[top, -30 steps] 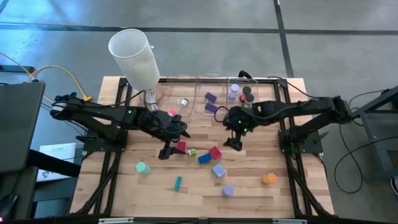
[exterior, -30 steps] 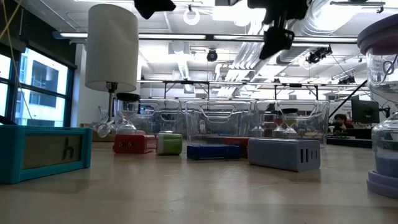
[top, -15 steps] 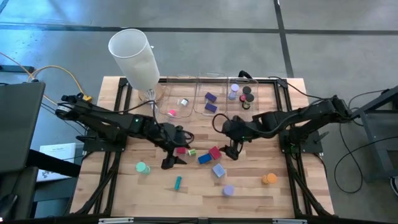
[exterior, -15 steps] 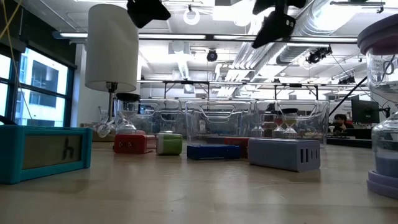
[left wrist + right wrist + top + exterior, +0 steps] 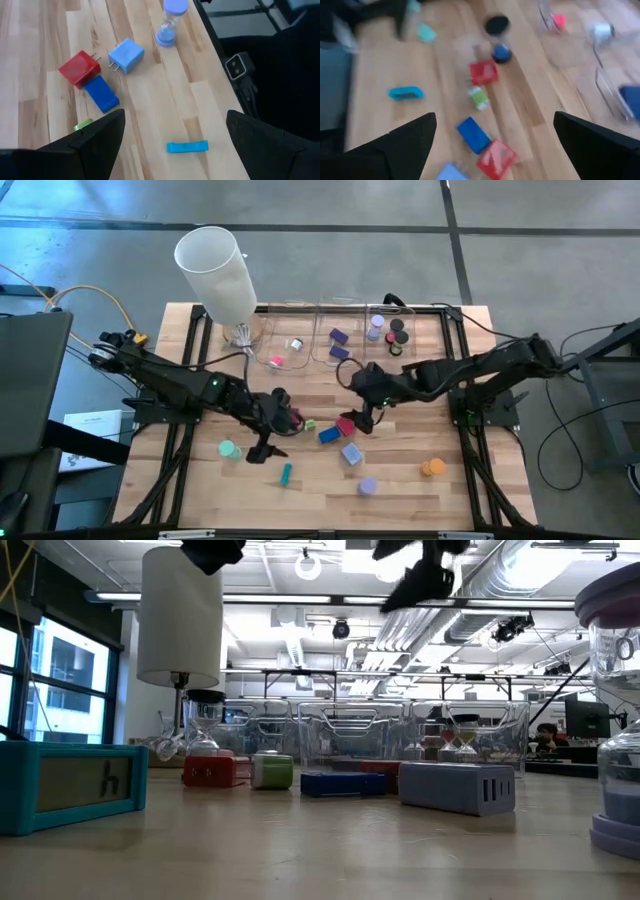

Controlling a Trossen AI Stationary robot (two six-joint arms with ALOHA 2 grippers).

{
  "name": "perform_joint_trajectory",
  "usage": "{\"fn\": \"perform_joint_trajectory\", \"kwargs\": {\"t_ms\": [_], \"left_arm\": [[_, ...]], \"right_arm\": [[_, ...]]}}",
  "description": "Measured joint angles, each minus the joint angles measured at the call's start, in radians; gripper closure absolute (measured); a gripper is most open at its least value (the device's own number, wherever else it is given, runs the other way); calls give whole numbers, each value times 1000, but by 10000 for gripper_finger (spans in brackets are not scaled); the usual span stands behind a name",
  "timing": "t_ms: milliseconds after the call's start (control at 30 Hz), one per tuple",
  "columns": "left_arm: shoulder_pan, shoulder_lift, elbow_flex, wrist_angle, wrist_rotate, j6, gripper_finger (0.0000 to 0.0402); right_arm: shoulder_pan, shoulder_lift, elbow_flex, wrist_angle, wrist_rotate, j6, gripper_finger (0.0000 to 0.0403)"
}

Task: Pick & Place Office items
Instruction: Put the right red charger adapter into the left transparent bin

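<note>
Both arms hang over the worktop [image 5: 200, 480] with jaws wide and empty: your left gripper [image 5: 262, 448] above the teal stick [image 5: 286, 473], your right gripper [image 5: 356, 418] beside the red block [image 5: 345, 425]. Centre each before descending; the neighbouring blue block [image 5: 328, 435] crowds the grasp.

We see a wooden slatted table [image 5: 400, 480] with a black frame. Toward 12 o'clock stand 3 clear bins [image 5: 335, 340] and a tall white cylinder [image 5: 215, 270]. Near the centre lie a red block [image 5: 346, 426], a blue block [image 5: 328, 435] and a lavender block [image 5: 351, 453]. A teal stick [image 5: 286, 473] lies toward 6 o'clock, a green sand timer toward 8 o'clock, and an orange sand timer toward 4 o'clock.
</note>
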Motion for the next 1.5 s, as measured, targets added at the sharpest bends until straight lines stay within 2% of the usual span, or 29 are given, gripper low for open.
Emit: {"fn": "perform_joint_trajectory", "kwargs": {"t_ms": [267, 633, 733, 1167, 1500], "left_arm": [[-2, 0, 0, -71, 6, -26, 61], [-36, 0, 0, -108, 9, 47, 61], [-35, 0, 0, -126, 9, 70, 61], [-35, 0, -1, -148, 9, 170, 61], [-34, 0, -1, -178, 10, 173, 61]], "right_arm": [[35, 181, -2, -3, -20, -1, 10], [45, 310, -2, 7, 70, 129, 10], [57, 345, -2, -9, 123, 157, 10], [60, 375, 0, -43, 156, 409, 10], [67, 407, 0, -49, 126, 442, 10]]}}
